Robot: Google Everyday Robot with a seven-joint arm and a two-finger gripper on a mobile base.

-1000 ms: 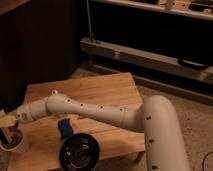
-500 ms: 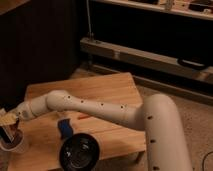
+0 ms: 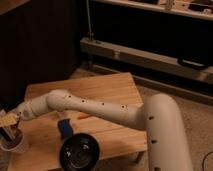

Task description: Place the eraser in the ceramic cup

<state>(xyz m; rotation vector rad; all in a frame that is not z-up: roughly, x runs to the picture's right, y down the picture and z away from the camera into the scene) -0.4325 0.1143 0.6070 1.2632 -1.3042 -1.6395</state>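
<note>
Camera view. Found the gripper (image 3: 8, 123) way out at nine o'clock, at the far left edge of the wooden table (image 3: 100, 87), parked right above the ceramic cup (image 3: 13, 148). Spotted a narrow dark shape, taken for the eraser (image 3: 11, 135), just under the gripper with its lower end at or inside the cup's mouth. Could not tell whether clenched on it or already released; too dark there to call.

Judged the eraser light, fairly stiff, a bit grippy rather than slick, nothing fragile about it. Best taken across its narrow sides near the upper end, long axis pointing down, so as to slip past the rim. Reckoned slimmer than the mouth, so room to spare on the way in.

Rated the cup as the delicate one: pale, tapered, small at the foot, probably easy to tip or nudge and breakable if knocked off. Stood very near the table's edge towards seven o'clock, with little board left on that side.

Saw the white arm (image 3: 95, 107) stretched across the board from four o'clock to nine. Noted a flat blue object (image 3: 65, 129) at three o'clock of the cup, apart from it, and a black round object (image 3: 78, 152) beyond that, near the front edge. Left the open wood at twelve to one o'clock as the safest way out, straight up first.
</note>
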